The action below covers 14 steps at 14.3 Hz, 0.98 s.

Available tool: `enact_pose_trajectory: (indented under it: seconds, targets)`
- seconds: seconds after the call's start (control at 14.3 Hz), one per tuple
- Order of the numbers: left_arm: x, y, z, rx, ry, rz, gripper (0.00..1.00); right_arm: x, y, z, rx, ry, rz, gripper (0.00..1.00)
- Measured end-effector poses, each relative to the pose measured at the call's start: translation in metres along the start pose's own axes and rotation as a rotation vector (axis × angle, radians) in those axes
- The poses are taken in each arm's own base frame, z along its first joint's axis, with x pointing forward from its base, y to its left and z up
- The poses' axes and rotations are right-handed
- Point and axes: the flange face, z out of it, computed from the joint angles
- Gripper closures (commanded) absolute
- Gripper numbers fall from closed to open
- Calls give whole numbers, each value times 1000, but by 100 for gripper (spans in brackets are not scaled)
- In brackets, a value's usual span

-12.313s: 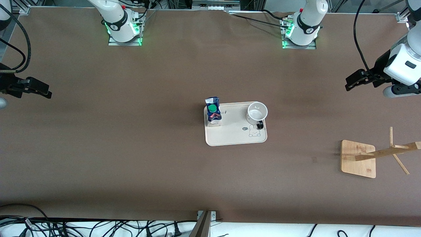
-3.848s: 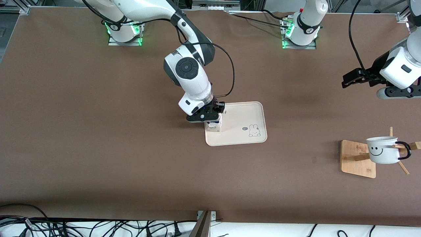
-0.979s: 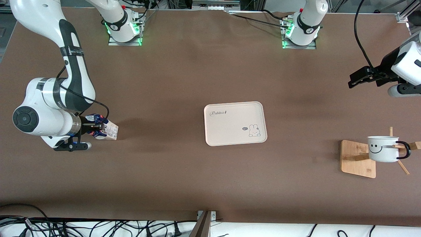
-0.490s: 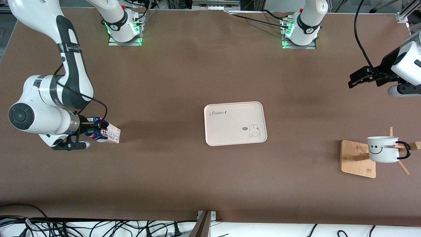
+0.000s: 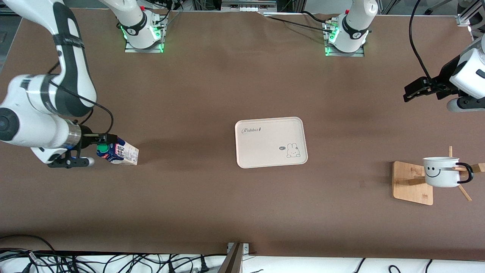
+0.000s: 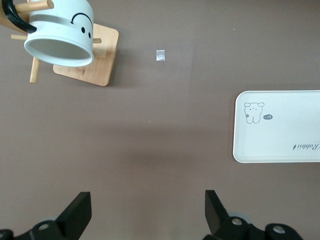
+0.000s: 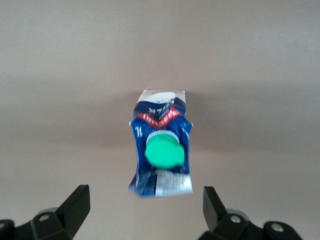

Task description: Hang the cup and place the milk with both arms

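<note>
The milk, a dark-blue carton with a green cap, stands on the table toward the right arm's end. My right gripper hovers just beside it, open, its fingers clear of the carton. In the right wrist view the milk shows cap-up ahead of the spread right gripper. The cup, white with a smiley face, hangs by its black handle on a peg of the wooden rack. My left gripper waits open and empty in the air at the left arm's end. From the left gripper the cup is seen.
A cream tray with a rabbit print lies in the middle of the table with nothing on it; it also shows as the tray in the left wrist view. The rack's base sits farther from the front camera than the left gripper.
The right gripper has opened, let go of the milk on the table and drawn upward. The left arm has hardly moved.
</note>
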Motion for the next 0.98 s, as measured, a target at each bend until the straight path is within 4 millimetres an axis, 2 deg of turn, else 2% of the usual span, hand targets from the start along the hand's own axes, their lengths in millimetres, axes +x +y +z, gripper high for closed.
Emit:
enact_pose_trajectory:
  seconds: [0.21, 0.35, 0.77, 0.98]
  targets:
    - [0, 0, 0, 0, 0, -1, 0, -22, -2, -78, 11, -5, -9, 0]
    - [0, -1, 0, 0, 0, -1, 0, -33, 5, -118, 9, 2, 0, 0]
    - [0, -1, 0, 1, -2, -2, 0, -54, 28, -173, -5, 11, 44, 0]
    - [0, -2, 0, 1, -2, -4, 0, -63, 31, -201, -10, 57, 45, 0]
